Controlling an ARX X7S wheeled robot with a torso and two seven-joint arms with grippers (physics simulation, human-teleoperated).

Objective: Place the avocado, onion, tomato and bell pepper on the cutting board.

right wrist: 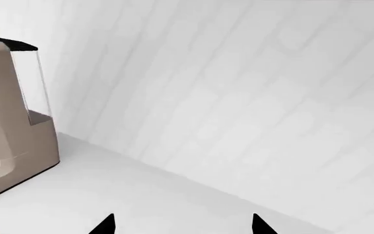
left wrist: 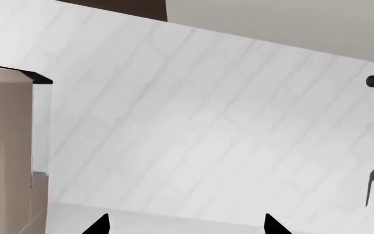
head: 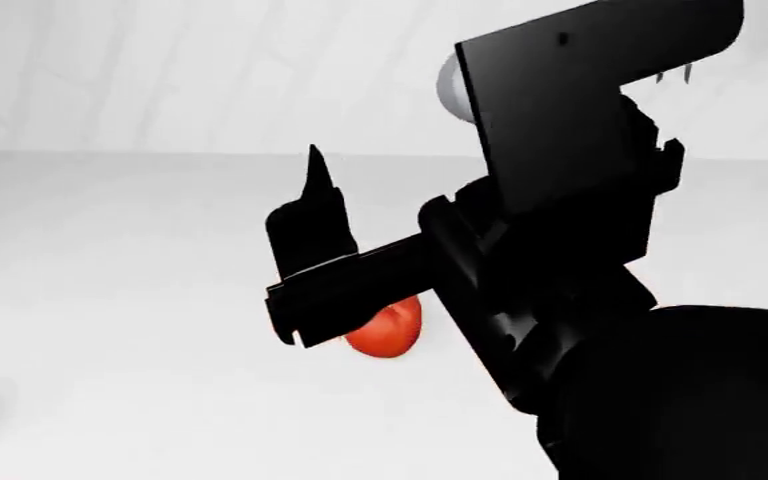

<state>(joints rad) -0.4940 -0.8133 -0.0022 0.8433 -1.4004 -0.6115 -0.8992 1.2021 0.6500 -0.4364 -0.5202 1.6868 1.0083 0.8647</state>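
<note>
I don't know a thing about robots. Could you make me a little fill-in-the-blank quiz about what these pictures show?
1. The small glossy fruit on the white counter, partly hidden behind the black arm, is a ____ tomato.
2. The long utensil with a wooden handle hanging on the wall is a two-pronged ____.
3. The appliance standing on the counter by the tiled wall has a body coloured ____.

Missing words: red; fork; beige
</note>
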